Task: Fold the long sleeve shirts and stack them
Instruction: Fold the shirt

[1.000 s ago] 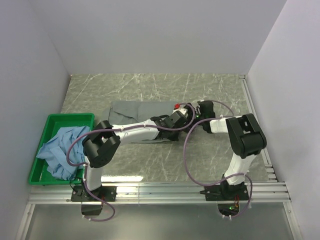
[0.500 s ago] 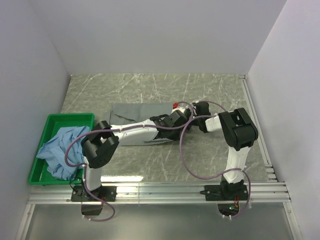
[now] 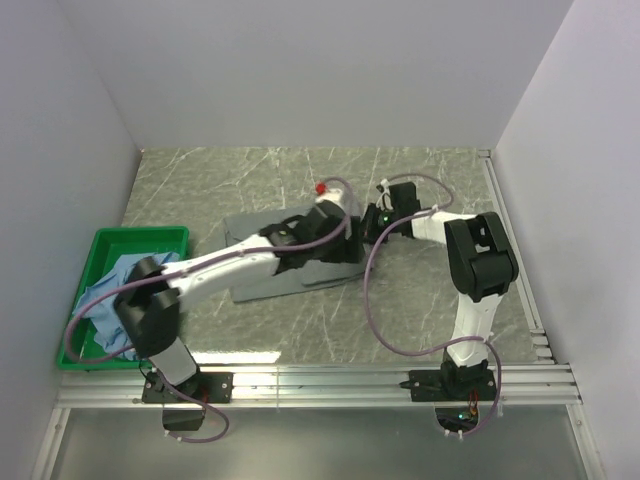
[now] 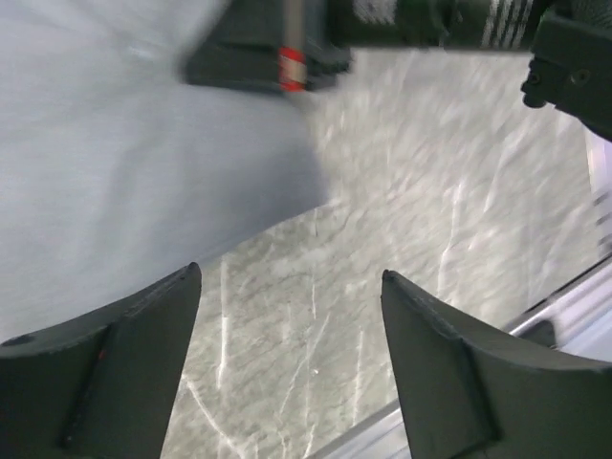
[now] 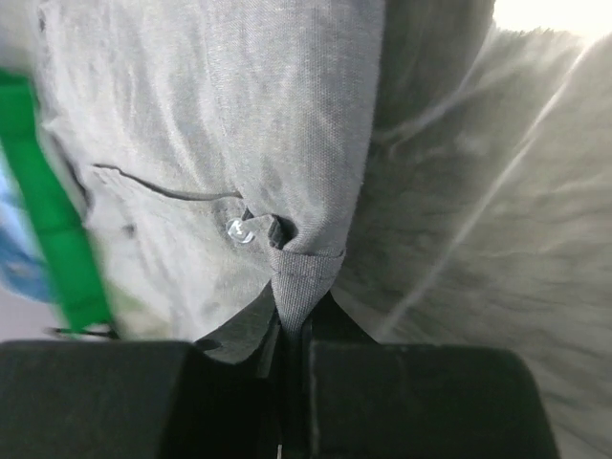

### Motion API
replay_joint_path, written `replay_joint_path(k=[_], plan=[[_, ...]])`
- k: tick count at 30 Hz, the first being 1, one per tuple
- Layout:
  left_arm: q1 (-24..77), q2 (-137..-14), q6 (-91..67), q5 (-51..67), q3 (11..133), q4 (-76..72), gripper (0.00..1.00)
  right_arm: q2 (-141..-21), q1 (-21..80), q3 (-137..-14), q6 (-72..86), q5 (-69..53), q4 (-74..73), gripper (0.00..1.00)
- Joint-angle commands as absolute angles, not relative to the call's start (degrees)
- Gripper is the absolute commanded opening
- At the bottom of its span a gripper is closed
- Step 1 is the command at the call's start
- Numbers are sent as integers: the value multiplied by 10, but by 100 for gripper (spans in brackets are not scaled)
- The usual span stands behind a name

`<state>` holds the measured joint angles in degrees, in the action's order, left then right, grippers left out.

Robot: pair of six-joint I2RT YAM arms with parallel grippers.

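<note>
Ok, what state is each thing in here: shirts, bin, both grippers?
grey shirt: lying on the table, a fold pinched by the right gripper.
blue shirt: crumpled in the bin, not folded.
bin: holds the blue shirt.
left gripper: open, empty.
right gripper: shut on the grey shirt.

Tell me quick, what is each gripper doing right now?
Left gripper: open, holding nothing.
Right gripper: shut on a fold of the grey-green shirt.
</note>
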<state>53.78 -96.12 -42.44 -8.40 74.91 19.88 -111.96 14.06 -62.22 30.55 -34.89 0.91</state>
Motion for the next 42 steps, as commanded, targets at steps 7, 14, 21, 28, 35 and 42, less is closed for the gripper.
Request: replay_joint_path(k=[7, 14, 21, 28, 35, 42], plan=[[397, -773, -438, -81, 608, 176, 82, -1089, 128, -826, 9, -179, -335, 0], [278, -735, -424, -63, 541, 192, 78, -1107, 157, -917, -57, 16, -429, 0], [215, -780, -445, 13, 504, 171, 74, -1096, 199, -976, -93, 171, -466, 0], [202, -849, -468, 109, 509, 133, 69, -1111, 275, -1025, -117, 344, -484, 0], [203, -903, -515, 170, 501, 74, 63, -1133, 323, -1028, -118, 456, -481, 0], [206, -947, -540, 173, 496, 47, 58, -1140, 362, -1024, -113, 497, -469, 0]])
